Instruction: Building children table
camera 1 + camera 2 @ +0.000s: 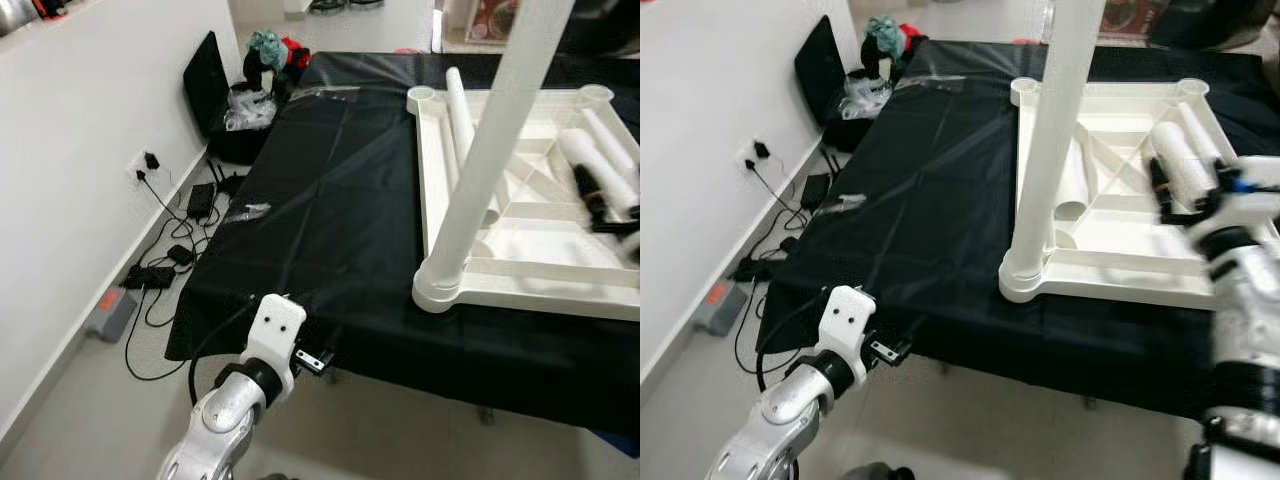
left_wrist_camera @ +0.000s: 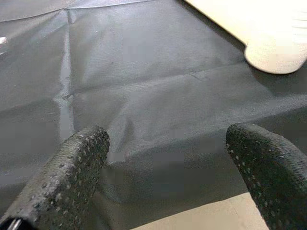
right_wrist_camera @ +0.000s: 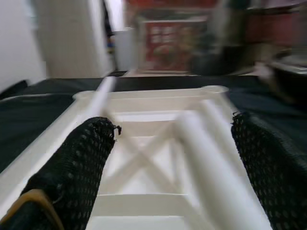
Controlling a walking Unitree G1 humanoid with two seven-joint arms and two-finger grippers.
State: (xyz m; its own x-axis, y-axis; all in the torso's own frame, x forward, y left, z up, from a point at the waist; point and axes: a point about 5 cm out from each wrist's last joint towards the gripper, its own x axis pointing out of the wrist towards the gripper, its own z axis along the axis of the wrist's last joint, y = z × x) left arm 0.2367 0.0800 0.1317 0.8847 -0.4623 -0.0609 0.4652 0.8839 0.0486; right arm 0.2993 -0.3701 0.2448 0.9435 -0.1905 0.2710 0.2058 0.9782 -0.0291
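Note:
A white children's table top [image 1: 530, 288] lies upside down on the black cloth [image 1: 330, 200]. One white leg [image 1: 500, 130] stands upright in its near left corner socket. A second leg [image 1: 460, 115] lies loose inside the frame along the left rim. My right gripper [image 1: 1185, 195] hovers open over a third loose leg [image 1: 1180, 155] at the right side of the frame. In the right wrist view that leg [image 3: 206, 163] runs between the spread fingers [image 3: 81, 163]. My left gripper [image 2: 168, 172] is open at the cloth's near edge, holding nothing.
Cables, chargers and a power strip [image 1: 150, 275] lie on the floor by the left wall, below a socket [image 1: 148, 162]. A black bag with clothes [image 1: 250, 90] sits beyond the cloth's far left corner. Bare floor [image 1: 90, 420] lies near my left arm.

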